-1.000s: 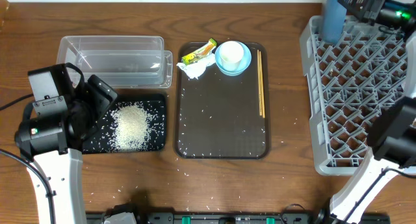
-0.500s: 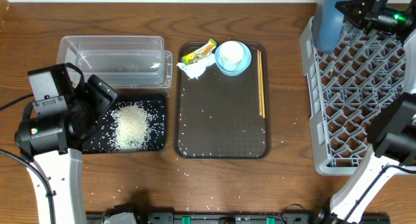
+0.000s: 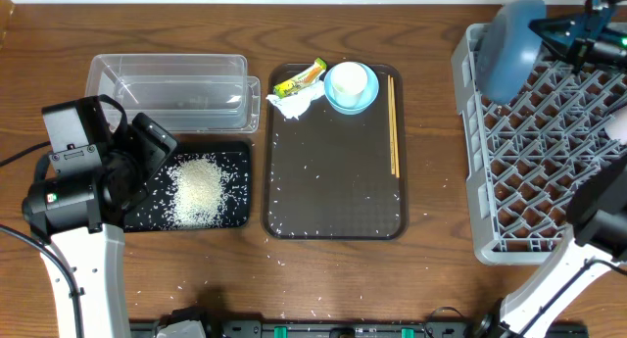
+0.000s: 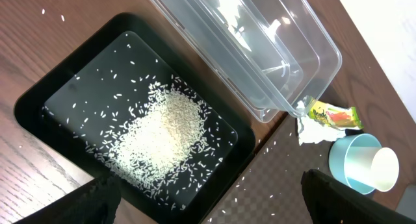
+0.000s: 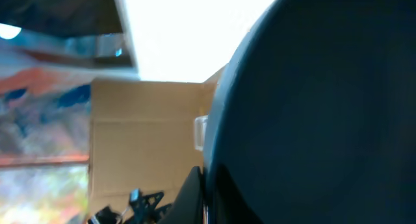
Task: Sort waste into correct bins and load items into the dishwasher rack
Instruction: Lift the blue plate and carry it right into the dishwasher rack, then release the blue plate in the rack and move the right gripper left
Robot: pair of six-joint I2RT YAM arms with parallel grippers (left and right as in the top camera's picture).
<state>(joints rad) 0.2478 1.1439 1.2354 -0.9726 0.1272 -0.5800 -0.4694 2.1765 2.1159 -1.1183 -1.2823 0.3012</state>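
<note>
Dish (image 3: 509,46) tilted at rack (image 3: 465,152) far-left corner, right tool (image 3: 558,32) clamped on its rim, not yet seated. Rice (image 3: 199,189) already in black tray (image 3: 147,213) (well left of rack). Wrapper (image 3: 300,78), paper scrap (image 3: 292,105), bowl (image 3: 338,105), cup (image 3: 350,81), chopsticks (image 3: 394,122) pending, left of rack. Left tool (image 4: 208,185) spread wide, empty.

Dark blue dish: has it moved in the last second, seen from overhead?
Yes. Against the dishwasher rack's back-left corner, the dark blue dish has tipped from edge-on to showing its broad face, and it reaches farther over the grid.
</note>
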